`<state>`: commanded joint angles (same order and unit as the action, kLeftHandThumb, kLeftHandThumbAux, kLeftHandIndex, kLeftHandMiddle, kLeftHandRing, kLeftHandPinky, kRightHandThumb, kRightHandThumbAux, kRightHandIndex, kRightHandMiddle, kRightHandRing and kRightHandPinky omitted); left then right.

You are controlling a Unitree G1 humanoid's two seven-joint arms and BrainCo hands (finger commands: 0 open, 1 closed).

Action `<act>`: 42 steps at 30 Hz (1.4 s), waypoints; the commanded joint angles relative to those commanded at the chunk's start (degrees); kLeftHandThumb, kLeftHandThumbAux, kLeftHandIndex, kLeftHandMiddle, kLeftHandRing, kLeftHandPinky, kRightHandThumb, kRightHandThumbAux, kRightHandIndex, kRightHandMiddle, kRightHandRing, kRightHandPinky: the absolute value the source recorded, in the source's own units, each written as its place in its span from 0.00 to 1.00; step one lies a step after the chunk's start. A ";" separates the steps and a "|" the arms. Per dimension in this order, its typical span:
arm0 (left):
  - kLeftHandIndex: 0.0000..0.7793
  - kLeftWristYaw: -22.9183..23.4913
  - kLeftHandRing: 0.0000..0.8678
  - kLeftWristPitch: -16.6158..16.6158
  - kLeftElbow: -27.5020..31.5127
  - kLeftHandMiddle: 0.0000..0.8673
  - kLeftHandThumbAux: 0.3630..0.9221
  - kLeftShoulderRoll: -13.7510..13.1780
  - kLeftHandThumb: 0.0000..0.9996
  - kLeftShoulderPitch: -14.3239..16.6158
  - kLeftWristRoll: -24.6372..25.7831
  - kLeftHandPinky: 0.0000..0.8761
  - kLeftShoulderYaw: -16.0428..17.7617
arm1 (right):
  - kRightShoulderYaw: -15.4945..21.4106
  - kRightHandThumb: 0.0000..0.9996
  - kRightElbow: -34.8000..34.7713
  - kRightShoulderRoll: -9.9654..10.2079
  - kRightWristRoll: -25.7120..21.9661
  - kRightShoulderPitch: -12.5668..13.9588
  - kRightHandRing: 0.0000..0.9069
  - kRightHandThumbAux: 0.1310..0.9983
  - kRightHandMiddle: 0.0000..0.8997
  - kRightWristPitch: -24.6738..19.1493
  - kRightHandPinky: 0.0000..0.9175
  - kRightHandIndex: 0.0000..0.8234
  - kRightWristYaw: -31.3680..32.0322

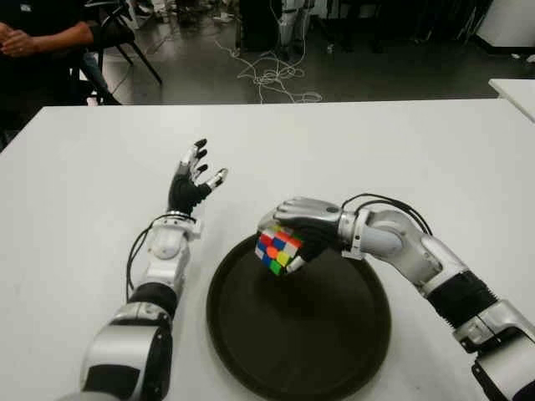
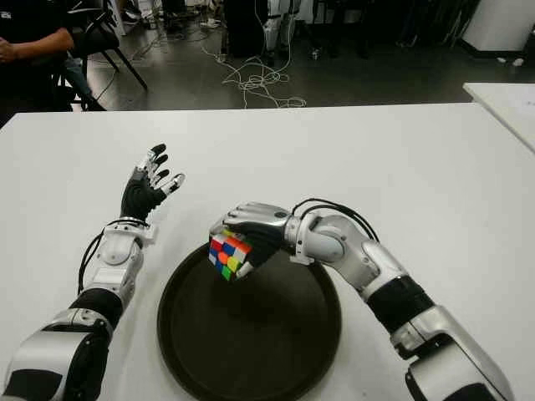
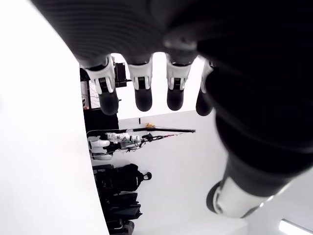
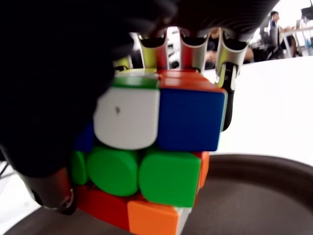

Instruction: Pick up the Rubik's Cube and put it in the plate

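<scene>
My right hand (image 1: 288, 238) is shut on the Rubik's Cube (image 1: 278, 251), holding it just above the far-left part of the dark round plate (image 1: 334, 342). Up close in the right wrist view, the cube (image 4: 156, 147) fills the frame with fingers (image 4: 230, 63) curled over its top and the plate's rim (image 4: 254, 166) below it. The cube looks slightly lifted and tilted over the plate. My left hand (image 1: 196, 175) is open with fingers spread, over the white table (image 1: 376, 150) to the left of the plate and farther back.
A person in dark clothes (image 1: 38, 38) sits at the table's far left corner. Cables (image 1: 272, 79) lie on the floor beyond the far edge. Another white table's corner (image 1: 514, 92) shows at the right.
</scene>
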<state>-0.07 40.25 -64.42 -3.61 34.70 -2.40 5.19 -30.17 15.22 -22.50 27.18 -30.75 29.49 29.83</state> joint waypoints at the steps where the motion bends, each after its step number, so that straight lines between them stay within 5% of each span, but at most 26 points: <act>1: 0.05 -0.10 0.03 0.18 -0.03 0.07 0.75 -0.01 0.00 -0.02 -0.06 0.00 -0.04 | 0.09 0.82 -0.38 -0.05 -0.06 0.01 0.52 0.66 0.55 -0.45 0.53 0.44 0.61; 16: 0.04 0.48 0.03 -0.03 -0.57 0.07 0.74 0.05 0.00 0.24 0.28 0.00 0.38 | 0.75 0.83 -2.22 -0.03 0.74 1.11 0.44 0.65 0.51 -2.69 0.43 0.49 0.96; 28: 0.04 -0.21 0.03 0.23 -0.58 0.08 0.72 0.19 0.00 0.34 0.07 0.00 0.36 | 1.25 0.83 1.00 1.14 -0.05 2.05 0.35 0.65 0.50 1.62 0.33 0.49 -3.23; 31: 0.04 0.03 0.02 0.50 -0.27 0.07 0.74 0.23 0.00 0.18 0.19 0.00 0.36 | 0.66 0.73 1.07 0.89 -2.36 1.55 0.22 0.69 0.29 1.28 0.20 0.48 0.74; 32: 0.04 0.07 0.02 0.53 -0.22 0.07 0.75 0.24 0.00 0.15 0.21 0.00 0.36 | 0.57 0.47 1.06 0.85 -2.88 1.42 0.15 0.73 0.20 1.05 0.14 0.32 1.73; 34: 0.04 0.14 0.02 0.47 -0.18 0.07 0.76 0.26 0.00 0.15 0.26 0.00 0.38 | 0.33 0.19 0.85 0.75 -4.25 1.16 0.07 0.78 0.09 0.03 0.06 0.14 4.53; 37: 0.04 0.21 0.02 0.21 -0.17 0.07 0.76 0.31 0.00 0.16 0.41 0.00 0.48 | -0.07 0.06 0.44 0.89 -5.71 1.12 0.02 0.78 0.03 -1.99 0.02 0.04 8.41; 42: 0.03 0.70 0.02 0.00 -0.15 0.06 0.76 0.45 0.00 0.20 0.89 0.00 0.73 | -0.47 0.01 -0.06 1.03 -6.45 0.51 0.00 0.72 0.00 -5.48 0.00 0.01 13.15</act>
<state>0.63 40.24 -64.57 -3.16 34.90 -1.52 5.92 -30.63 15.16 -21.47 20.74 -30.24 24.01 42.99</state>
